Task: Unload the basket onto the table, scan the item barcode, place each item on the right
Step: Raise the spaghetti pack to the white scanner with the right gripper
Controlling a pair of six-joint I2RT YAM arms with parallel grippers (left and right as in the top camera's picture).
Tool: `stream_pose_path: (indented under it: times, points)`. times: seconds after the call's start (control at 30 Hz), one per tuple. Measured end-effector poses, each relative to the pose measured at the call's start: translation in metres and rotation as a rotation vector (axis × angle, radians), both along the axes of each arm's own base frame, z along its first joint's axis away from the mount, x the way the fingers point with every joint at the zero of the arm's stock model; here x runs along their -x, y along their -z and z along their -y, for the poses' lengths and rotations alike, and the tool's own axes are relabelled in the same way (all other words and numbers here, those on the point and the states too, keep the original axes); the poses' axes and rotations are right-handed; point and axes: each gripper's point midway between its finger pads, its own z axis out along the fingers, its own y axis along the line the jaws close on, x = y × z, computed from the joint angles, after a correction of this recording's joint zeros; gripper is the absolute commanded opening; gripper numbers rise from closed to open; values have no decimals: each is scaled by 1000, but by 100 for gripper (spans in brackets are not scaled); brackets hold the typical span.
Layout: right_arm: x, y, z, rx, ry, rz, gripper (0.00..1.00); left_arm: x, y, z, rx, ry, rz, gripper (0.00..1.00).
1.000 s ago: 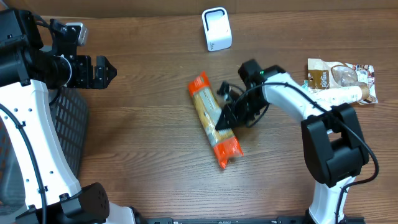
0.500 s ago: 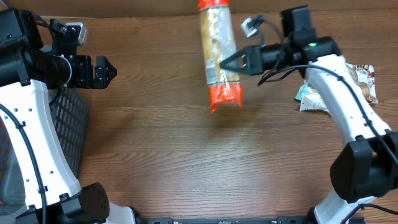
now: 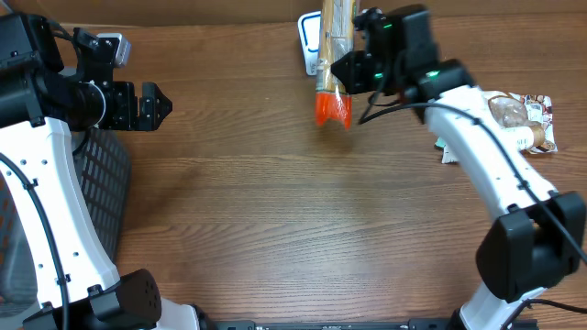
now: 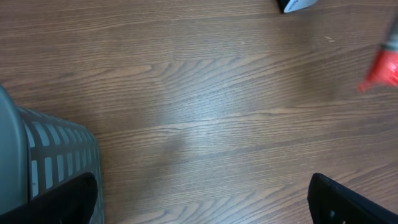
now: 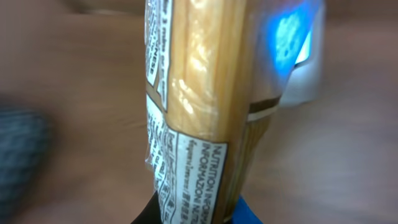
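The right hand point(image 3: 351, 71) is clamped across the narrow width of the spaghetti packet point(image 3: 332, 55), jaws nearly together on the film. The packet is held clear of the counter point(image 3: 275, 202) at its far edge, centre, directly in front of the white scanner point(image 3: 308, 44), whose blue light shows in the wrist view just right of the packet. The orange end point(image 3: 334, 108) hangs free on the near side of the grip; the far end runs out of frame. Treat the packet as light and stiff along its length, but brittle: the dry strands will likely snap under bending or a hard squeeze. The film looks glossy and is probably slippery (the printed nutrition panel faces the wrist camera, and no barcode can be made out there). Best hold is judged to be near mid-length, across the flat sides, to limit levering. The left hand point(image 3: 151, 105) stands fully apart and empty at far left, beside the basket point(image 3: 101, 183).
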Motion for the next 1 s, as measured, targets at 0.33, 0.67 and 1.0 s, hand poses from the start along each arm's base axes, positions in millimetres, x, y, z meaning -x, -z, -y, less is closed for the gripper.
stream_pose_path:
  times: [0.33, 0.67, 1.0]
  points:
    - [-52, -20, -9, 503, -32, 501, 4, 0, 0, 0, 0, 0, 0, 100]
    - [-104, 36, -15, 897, -231, 743, 4, 0, 0, 0, 0, 0, 0, 99]
    - [-129, 67, -27, 995, -257, 889, 4, 0, 0, 0, 0, 0, 0, 99]
